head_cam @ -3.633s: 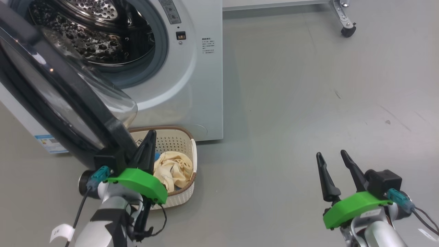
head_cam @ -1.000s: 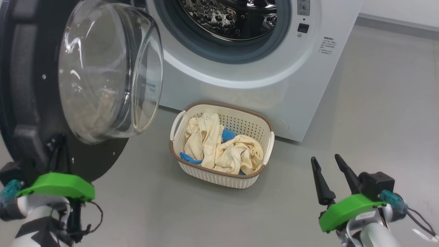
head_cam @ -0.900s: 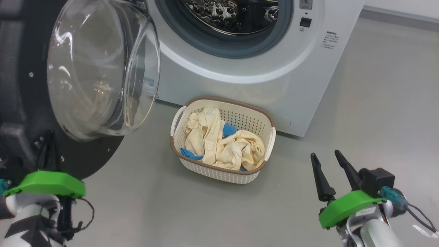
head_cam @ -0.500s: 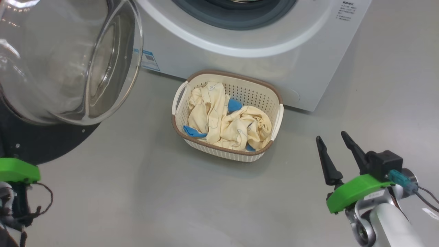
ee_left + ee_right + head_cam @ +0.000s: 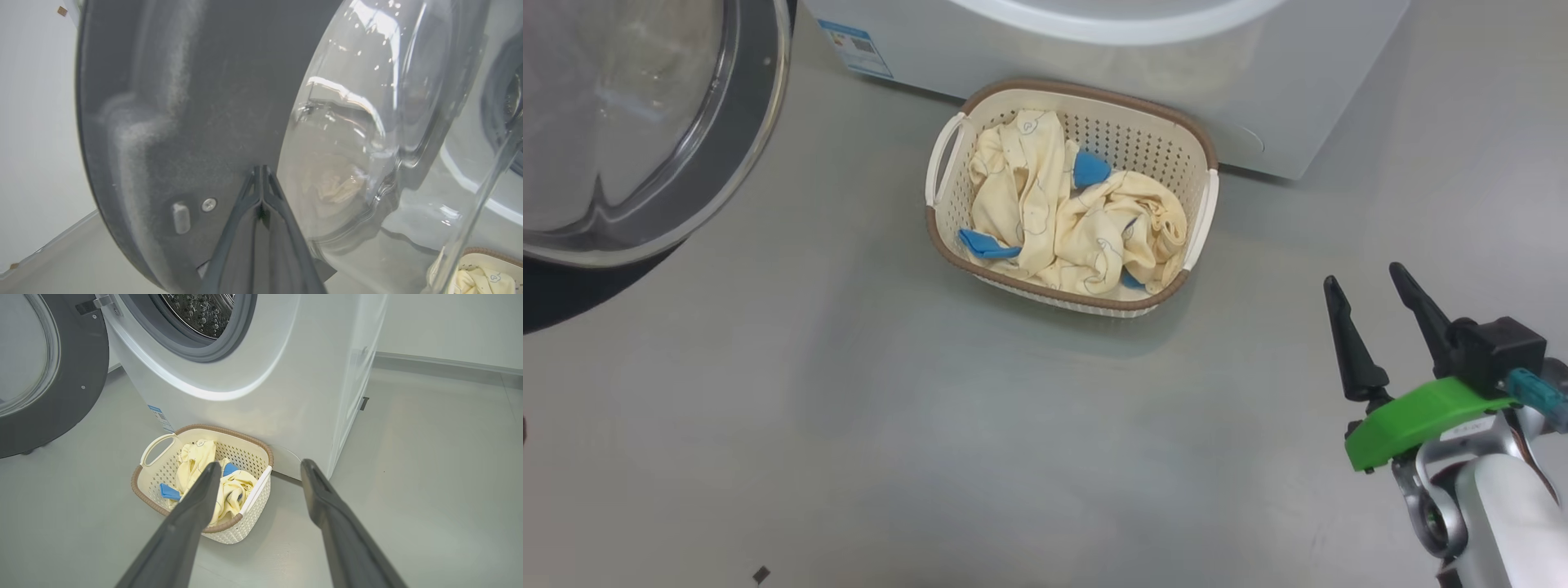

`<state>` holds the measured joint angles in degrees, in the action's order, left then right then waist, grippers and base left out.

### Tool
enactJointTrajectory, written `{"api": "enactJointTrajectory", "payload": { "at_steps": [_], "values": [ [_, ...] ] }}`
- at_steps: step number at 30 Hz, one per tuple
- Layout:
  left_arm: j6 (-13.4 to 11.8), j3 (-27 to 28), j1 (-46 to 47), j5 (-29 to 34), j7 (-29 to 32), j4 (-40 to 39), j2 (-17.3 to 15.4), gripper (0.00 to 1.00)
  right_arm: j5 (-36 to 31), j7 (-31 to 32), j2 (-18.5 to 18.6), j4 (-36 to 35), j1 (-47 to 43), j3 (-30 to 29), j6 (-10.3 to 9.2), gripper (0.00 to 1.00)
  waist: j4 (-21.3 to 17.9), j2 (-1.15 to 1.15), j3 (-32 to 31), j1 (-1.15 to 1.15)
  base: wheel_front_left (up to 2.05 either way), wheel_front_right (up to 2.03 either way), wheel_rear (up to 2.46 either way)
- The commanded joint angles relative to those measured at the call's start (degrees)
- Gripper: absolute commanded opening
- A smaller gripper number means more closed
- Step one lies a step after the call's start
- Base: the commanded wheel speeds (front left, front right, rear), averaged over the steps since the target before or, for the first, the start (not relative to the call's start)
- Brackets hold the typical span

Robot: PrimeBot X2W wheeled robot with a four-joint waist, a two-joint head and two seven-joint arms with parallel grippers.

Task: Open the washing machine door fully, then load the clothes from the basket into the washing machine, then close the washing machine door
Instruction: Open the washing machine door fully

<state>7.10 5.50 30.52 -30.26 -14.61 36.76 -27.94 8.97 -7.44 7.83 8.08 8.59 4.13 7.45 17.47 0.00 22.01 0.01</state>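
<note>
Pressing its two dark fingers (image 5: 241, 232) together, the left gripper (image 5: 261, 169) is pointing at the dark inner rim of the washing machine door (image 5: 184, 102), just beside the clear glass bowl (image 5: 367, 122); whether the tips are touching it I cannot tell. The right gripper (image 5: 1362, 276) is hanging empty above the grey floor (image 5: 931, 408), jaws spread wide, well apart from the basket (image 5: 1086, 85). That basket is sitting on the floor just in front of the washing machine (image 5: 1054, 41), holding the clothes (image 5: 1086, 220), pale yellow with blue pieces. The door is standing swung open at the robot's left, and the steel drum (image 5: 196, 310) is showing through the opening.
</note>
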Motion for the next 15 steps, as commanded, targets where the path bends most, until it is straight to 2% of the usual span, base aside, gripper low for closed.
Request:
{"api": "enactJointTrajectory", "payload": {
  "at_steps": [1,15],
  "values": [
    [0.12,2.5,2.61,0.08,-0.39,-0.36,-5.11,0.0,-0.57,0.35,1.04,-2.34,1.16,0.85,0.03,1.0,0.06,0.0,1.28,-0.01,0.0,0.0,0.0],
    [0.37,-0.1,7.79,-3.78,-0.39,3.23,-10.01,0.0,-1.67,3.4,2.27,-7.19,1.5,-0.08,0.03,1.0,-0.19,0.0,5.61,-0.01,0.0,0.0,0.0]
  ]
}}
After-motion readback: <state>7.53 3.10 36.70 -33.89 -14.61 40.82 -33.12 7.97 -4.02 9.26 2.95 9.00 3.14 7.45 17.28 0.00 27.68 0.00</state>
